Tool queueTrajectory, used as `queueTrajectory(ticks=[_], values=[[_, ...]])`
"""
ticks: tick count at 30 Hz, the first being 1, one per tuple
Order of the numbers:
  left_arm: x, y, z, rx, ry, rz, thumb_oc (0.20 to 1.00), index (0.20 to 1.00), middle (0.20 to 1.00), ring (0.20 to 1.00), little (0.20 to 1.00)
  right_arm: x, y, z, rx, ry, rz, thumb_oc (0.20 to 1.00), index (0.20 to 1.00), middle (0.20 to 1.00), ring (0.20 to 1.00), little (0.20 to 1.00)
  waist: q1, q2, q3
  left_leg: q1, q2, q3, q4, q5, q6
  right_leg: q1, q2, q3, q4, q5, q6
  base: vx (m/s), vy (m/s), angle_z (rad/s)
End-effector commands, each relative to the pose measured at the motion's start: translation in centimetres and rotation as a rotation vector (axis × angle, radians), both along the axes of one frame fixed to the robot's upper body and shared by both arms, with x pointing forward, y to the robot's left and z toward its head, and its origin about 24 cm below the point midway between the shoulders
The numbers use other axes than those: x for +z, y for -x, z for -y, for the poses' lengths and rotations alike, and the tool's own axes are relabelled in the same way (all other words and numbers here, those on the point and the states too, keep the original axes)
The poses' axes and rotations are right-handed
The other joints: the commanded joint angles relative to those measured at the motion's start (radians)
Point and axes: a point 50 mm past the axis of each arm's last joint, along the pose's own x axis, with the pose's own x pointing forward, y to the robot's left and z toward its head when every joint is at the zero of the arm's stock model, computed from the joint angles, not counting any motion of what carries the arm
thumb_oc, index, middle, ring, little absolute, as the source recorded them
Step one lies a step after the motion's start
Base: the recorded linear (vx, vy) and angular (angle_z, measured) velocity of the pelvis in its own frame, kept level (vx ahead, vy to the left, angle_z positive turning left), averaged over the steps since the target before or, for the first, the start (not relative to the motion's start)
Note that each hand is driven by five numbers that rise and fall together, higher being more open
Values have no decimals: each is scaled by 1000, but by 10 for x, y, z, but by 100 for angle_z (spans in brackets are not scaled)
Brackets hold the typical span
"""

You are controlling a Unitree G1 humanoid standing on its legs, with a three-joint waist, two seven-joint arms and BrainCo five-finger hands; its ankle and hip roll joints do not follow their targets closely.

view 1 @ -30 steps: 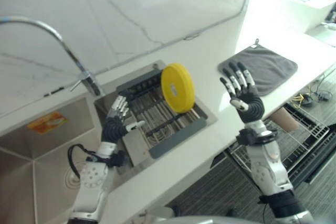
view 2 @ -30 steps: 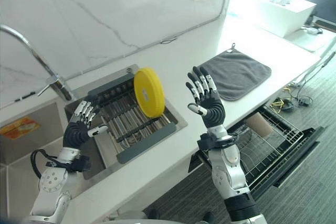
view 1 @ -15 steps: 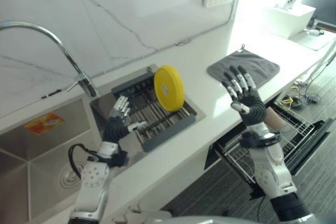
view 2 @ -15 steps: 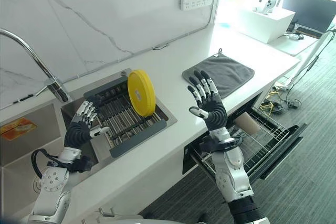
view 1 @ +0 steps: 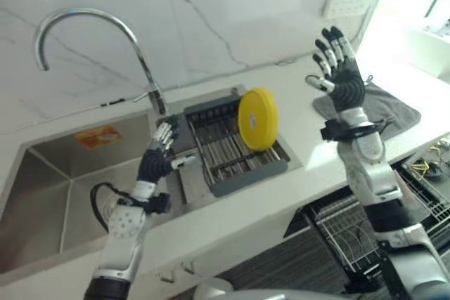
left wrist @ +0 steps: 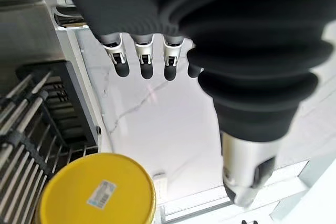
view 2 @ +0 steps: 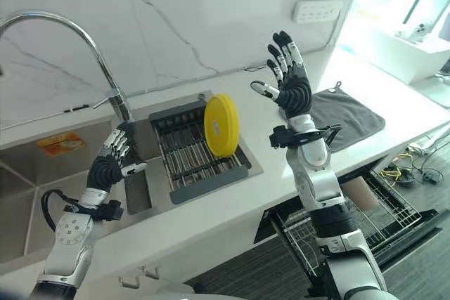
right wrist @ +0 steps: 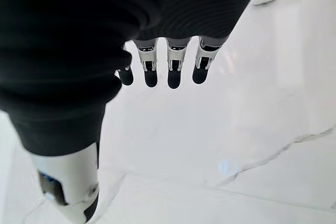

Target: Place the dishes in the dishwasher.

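White bench (view 2: 232, 205) w/ marble backsplash (view 2: 197, 26) behind. Steel sink (view 1: 49, 187) set into bench at left, curved faucet (view 1: 140, 68) at its back edge. Open dishwasher rack (view 2: 365, 212) pulled out below bench at right, wire basket visible. Grey drying rack (view 2: 190, 163) sits in sink's right part, ribbed bars inside. Grey towel (view 2: 348, 121) flat on bench, right of rack, apart from it. Yellow plate (view 2: 221, 126) upright on edge in rack's right end, leaning slightly; also seen in left wrist view (left wrist: 97, 190). Wall socket strip (view 2: 318, 10) on backsplash above towel.

Right robot hand (view 2: 292, 82) raised above bench btwn plate & towel, fingers straight & spread, thumb out, nothing held. Left robot hand (view 2: 110, 165) over sink's edge just left of rack, fingers relaxed & extended, thumb pointing toward rack, nothing held, not touching plate. Orange sticker (view 1: 98, 135) on sink's back wall.
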Motion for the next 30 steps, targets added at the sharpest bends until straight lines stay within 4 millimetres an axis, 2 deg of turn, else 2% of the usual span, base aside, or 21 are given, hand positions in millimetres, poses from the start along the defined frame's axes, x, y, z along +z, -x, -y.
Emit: queueTrajectory(ticks=[1,3,4,5,8,10,12,16,20,30], values=[[25,-8,10,-100,-58,111,1000,1000,1000,1000,1000,20,-9,11,-48,-66,35,1000,1000,1000,1000,1000,31,-9,-3,-41,71,32,52,-68,-54,37,-57,9,55,-130,65,160,8,22],[25,-9,10,-113,-63,108,1000,1000,1000,1000,1000,21,-16,20,-87,-82,14,1000,1000,1000,1000,1000,41,-6,0,-43,71,26,57,-70,-55,38,-56,7,57,-133,62,166,-2,9],[24,-8,10,-144,-74,98,1000,1000,1000,1000,1000,18,-25,35,-131,-112,-46,1000,1000,1000,1000,1000,54,-2,9,-48,68,11,65,-71,-55,38,-55,8,62,-134,62,210,-11,13],[25,-8,10,-147,-74,98,1000,1000,1000,1000,1000,17,-26,36,-134,-113,-51,1000,1000,1000,1000,1000,55,-2,10,-49,67,10,66,-72,-55,37,-56,8,63,-135,62,200,-18,27],[26,-9,12,-182,-78,105,1000,1000,1000,1000,1000,-2,-34,53,-148,-184,-156,1000,1000,1000,1000,1000,60,8,24,-57,63,-4,69,-69,-54,29,-58,12,73,-136,64,91,-11,15],[26,-9,12,-192,-75,105,1000,1000,1000,1000,1000,-14,-35,54,-120,-188,-199,1000,1000,1000,1000,1000,58,15,33,-61,62,-6,72,-67,-54,23,-61,13,78,-134,66,39,-10,6],[26,-8,12,-195,-73,103,1000,1000,1000,1000,1000,-18,-34,51,-105,-182,-213,1000,1000,1000,1000,1000,57,17,37,-62,62,-7,73,-68,-53,22,-62,14,81,-135,67,28,-13,5],[23,-4,11,-194,-64,98,1000,1000,1000,1000,1000,-45,-29,31,-10,-130,-301,1000,1000,1000,1000,1000,54,20,47,-57,59,-4,79,-71,-49,25,-65,18,87,-137,68,40,-14,9],[20,0,11,-183,-61,93,1000,1000,1000,1000,1000,-62,-19,12,70,-133,-338,1000,1000,1000,1000,1000,49,20,52,-49,58,-1,83,-74,-45,27,-65,26,94,-139,69,48,-25,3],[17,5,11,-151,-60,86,1000,1000,1000,1000,1000,-71,-1,-17,200,-128,-338,1000,1000,1000,1000,1000,34,14,59,-47,56,12,93,-81,-39,21,-61,43,101,-144,70,12,-25,-8]])
